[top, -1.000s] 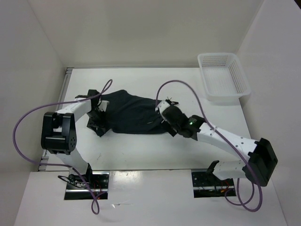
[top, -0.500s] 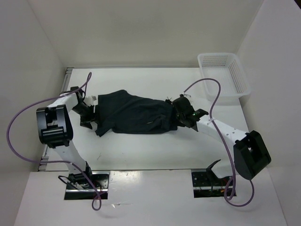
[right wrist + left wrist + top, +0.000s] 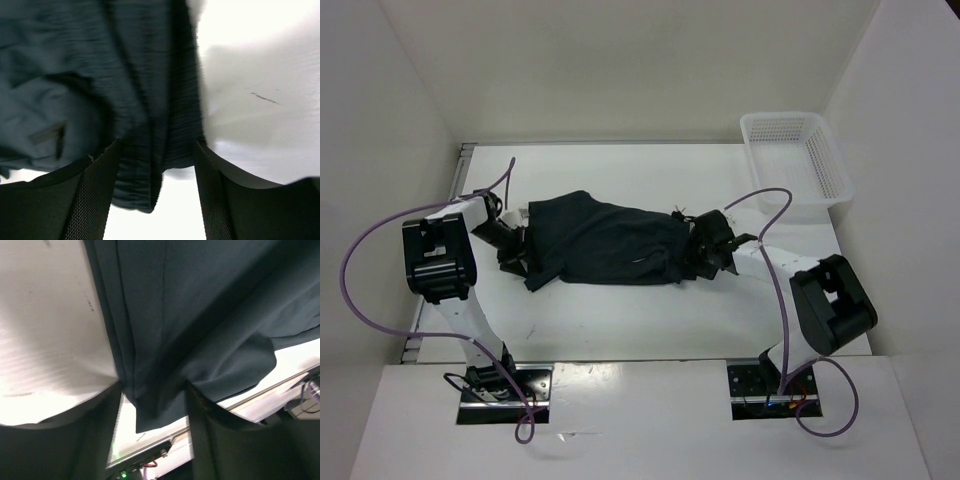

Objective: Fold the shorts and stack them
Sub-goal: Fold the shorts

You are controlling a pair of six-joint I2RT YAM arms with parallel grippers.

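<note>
On the white table (image 3: pixel 620 315), the dark navy shorts (image 3: pixel 605 245) lie stretched between the arms. The left gripper (image 3: pixel 517 250) and right gripper (image 3: pixel 703 256) are each at one end, jaws still open around bunched cloth.

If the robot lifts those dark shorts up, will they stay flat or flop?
Probably flop: the shorts bunch into soft folds at the left gripper. Likely light, with the right gripper still open at an edge. The middle would probably sag.
</note>
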